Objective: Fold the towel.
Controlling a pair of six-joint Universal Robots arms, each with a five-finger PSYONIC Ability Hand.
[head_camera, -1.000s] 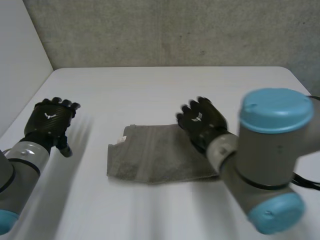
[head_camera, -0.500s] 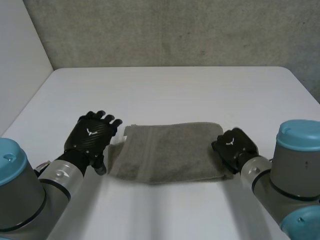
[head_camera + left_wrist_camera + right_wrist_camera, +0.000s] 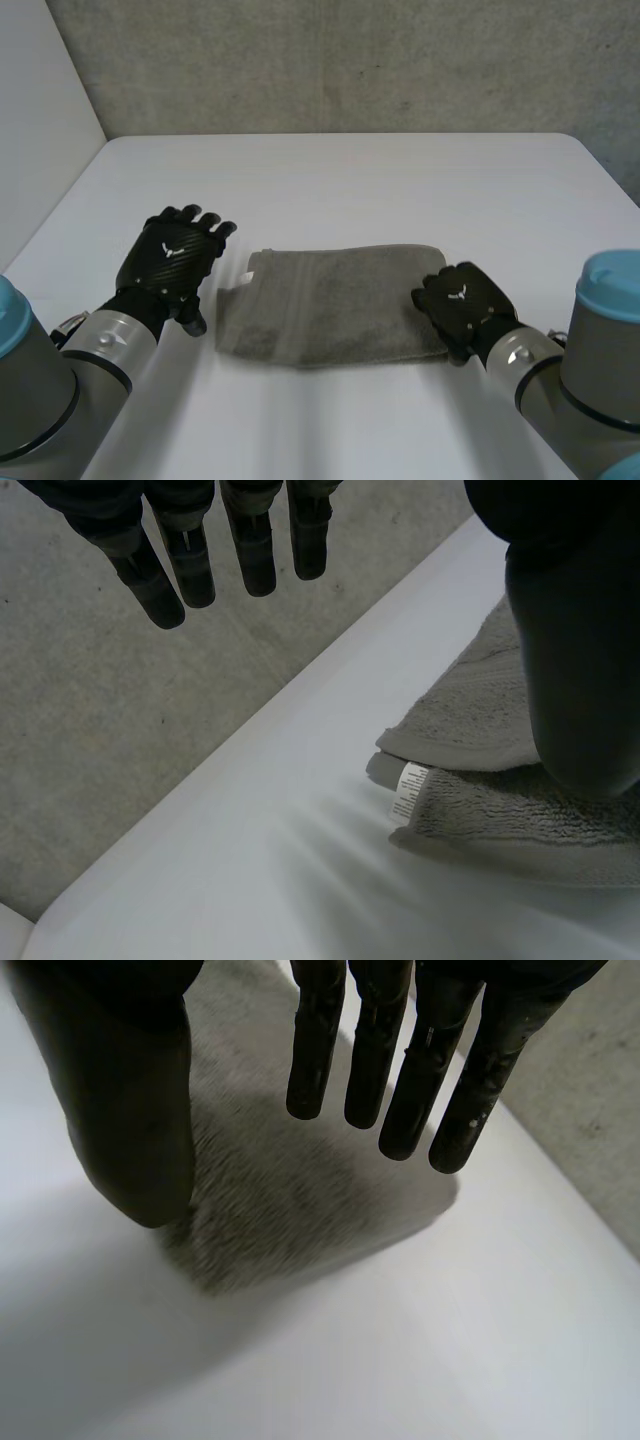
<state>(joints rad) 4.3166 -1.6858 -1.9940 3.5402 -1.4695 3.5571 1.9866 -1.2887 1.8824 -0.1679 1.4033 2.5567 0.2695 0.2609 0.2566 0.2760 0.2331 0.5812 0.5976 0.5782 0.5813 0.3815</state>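
The grey towel (image 3: 335,305) lies folded into a flat rectangle in the middle of the white table (image 3: 350,180). A white label (image 3: 408,792) sticks out at its left end. My left hand (image 3: 170,260) hovers just left of the towel, apart from it. Its fingers (image 3: 190,560) are straight and its thumb (image 3: 580,660) hangs over the towel's (image 3: 470,710) left end. My right hand (image 3: 462,305) is at the towel's right edge. Its fingers (image 3: 370,1040) are straight and spread from the thumb (image 3: 135,1110), above the towel's (image 3: 290,1200) corner, with nothing pinched.
A grey textured wall (image 3: 330,60) stands behind the table's far edge and a pale wall (image 3: 40,130) runs along its left side. Bare tabletop lies beyond and in front of the towel.
The right hand left the towel's top, went to its right edge and has crept slightly inward. The left hand swung in toward the towel's left end, then drew back a little.
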